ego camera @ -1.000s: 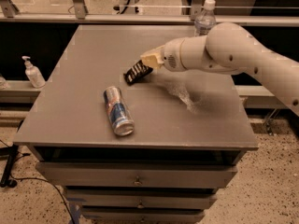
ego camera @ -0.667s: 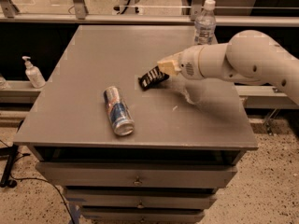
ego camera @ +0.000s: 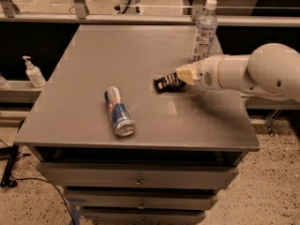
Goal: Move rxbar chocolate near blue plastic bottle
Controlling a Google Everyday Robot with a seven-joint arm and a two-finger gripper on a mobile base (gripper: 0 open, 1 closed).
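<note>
Pinching flat black white-lettered rxbar chocolate (ego camera: 167,83), tool (ego camera: 181,76) over table (ego camera: 117,55), blue plastic bottle (ego camera: 205,32) just behind

The gripper (ego camera: 184,75) hangs just in front of the bottle (ego camera: 205,32), clamped on one end of the bar (ego camera: 167,83), which points left, away from the bottle. The can (ego camera: 119,111) lies on its side on the table (ego camera: 93,55), well front-left of the bottle. A dispenser (ego camera: 33,73) stands far to the bottle's left, off the table.

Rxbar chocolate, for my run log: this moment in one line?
gripper: shut on rxbar chocolate | where: in front of blue plastic bottle, apart | can: lying down
</note>
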